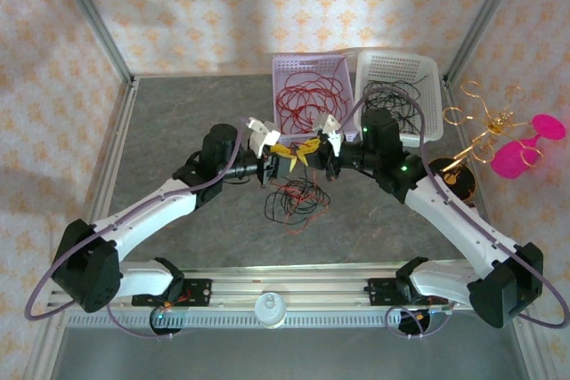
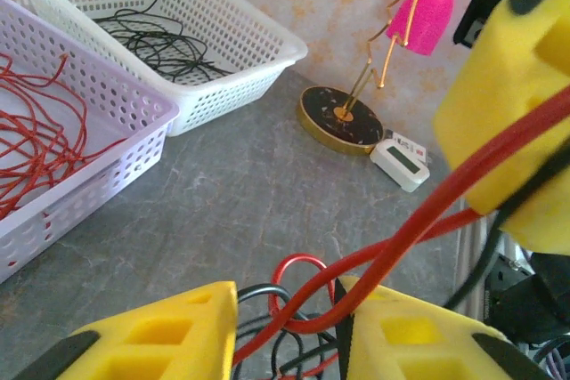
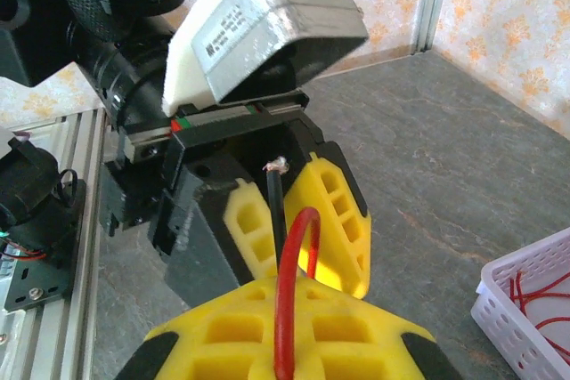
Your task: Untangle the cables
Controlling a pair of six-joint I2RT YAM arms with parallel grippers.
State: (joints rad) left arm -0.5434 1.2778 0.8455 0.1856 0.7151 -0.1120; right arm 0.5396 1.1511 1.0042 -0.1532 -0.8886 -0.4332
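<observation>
My R gripper (image 3: pixel 287 309) is clamped on a red strand of the cables (image 1: pixel 296 198). L gripper (image 2: pixel 287 298) jaws apart, red + blk strands run thru the gap. Tangle lies on table (image 1: pixel 178 131), 6 o'clock of both grippers

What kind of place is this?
Probably a robot practice booth, not a house. The left arm and right arm are bolted to a rail, metal posts frame wallpapered panels, and the cables are tangled near a purple basket and a white basket.
</observation>
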